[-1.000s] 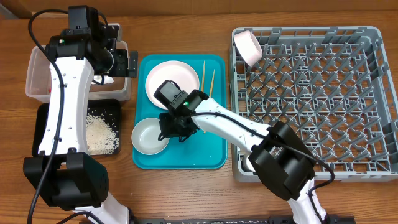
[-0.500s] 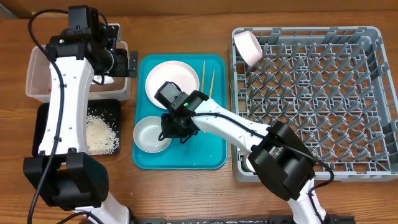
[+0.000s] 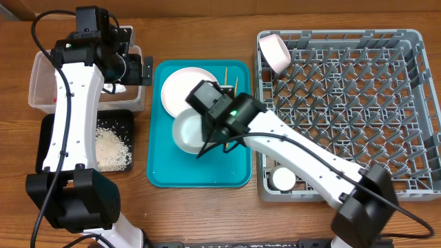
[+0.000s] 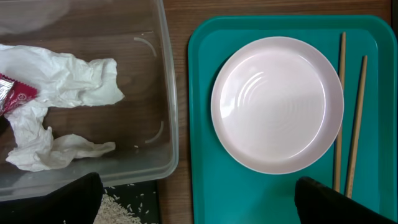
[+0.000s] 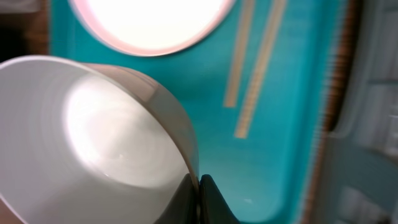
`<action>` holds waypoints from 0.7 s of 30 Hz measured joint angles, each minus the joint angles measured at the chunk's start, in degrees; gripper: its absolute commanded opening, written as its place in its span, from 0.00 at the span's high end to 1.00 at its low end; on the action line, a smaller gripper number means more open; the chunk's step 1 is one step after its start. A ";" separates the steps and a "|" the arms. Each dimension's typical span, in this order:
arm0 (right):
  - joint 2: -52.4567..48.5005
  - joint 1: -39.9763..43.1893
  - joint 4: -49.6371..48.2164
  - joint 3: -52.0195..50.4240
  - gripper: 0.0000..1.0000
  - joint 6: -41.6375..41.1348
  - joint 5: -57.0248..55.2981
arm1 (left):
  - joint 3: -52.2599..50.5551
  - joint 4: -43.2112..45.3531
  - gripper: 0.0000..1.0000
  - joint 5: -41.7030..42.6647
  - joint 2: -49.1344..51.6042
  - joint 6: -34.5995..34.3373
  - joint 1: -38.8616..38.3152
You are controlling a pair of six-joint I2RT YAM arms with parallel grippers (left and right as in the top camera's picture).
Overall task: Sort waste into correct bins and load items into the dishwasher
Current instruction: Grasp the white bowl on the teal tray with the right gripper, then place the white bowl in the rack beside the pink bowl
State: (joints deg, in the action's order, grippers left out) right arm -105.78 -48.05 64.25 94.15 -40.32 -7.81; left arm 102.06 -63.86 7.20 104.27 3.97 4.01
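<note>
My right gripper [image 3: 206, 141] [image 5: 199, 183] is shut on the rim of a pale bowl [image 3: 187, 132] [image 5: 93, 143], holding it tilted above the teal tray [image 3: 234, 169]. The white plate [image 3: 180, 86] [image 4: 277, 102] and two chopsticks [image 3: 236, 83] [image 4: 348, 118] lie on that tray. My left gripper [image 3: 134, 69] [image 4: 198, 186] is open and empty above the near corner of the clear tub [image 3: 41, 83] [image 4: 163, 93]. The tub holds crumpled tissue [image 4: 62, 81] and the red wrapper [image 4: 15, 99]. Rice [image 3: 114, 145] lies in the black tray [image 3: 48, 138].
The grey dish rack [image 3: 386, 103] stands at the right. A second bowl [image 3: 274, 52] leans in its far left corner and a small white cup [image 3: 283, 179] sits in its near left corner. My right arm crosses the rack's near left part.
My right gripper has lifted the bowl off the teal tray's near left part and carried it up and right, toward the plate. The arm has swung, uncovering the cup. The left arm is still.
</note>
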 measured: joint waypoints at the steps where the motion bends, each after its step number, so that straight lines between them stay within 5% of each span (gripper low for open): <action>1: 0.66 0.48 1.62 0.00 0.96 -0.09 -1.60 | 0.00 -0.02 0.00 0.00 0.00 -0.02 0.00; 9: 3.08 6.86 9.55 0.00 0.96 -0.15 -16.04 | 0.00 0.00 0.00 0.00 0.00 0.00 0.00; 21: 10.03 9.03 16.74 -0.52 0.96 -3.48 -65.11 | 0.00 0.00 0.00 0.00 0.00 0.00 0.00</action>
State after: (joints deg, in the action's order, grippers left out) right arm -95.74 -39.03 80.99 93.62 -43.79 -72.93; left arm 102.06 -63.86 7.20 104.27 3.97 4.01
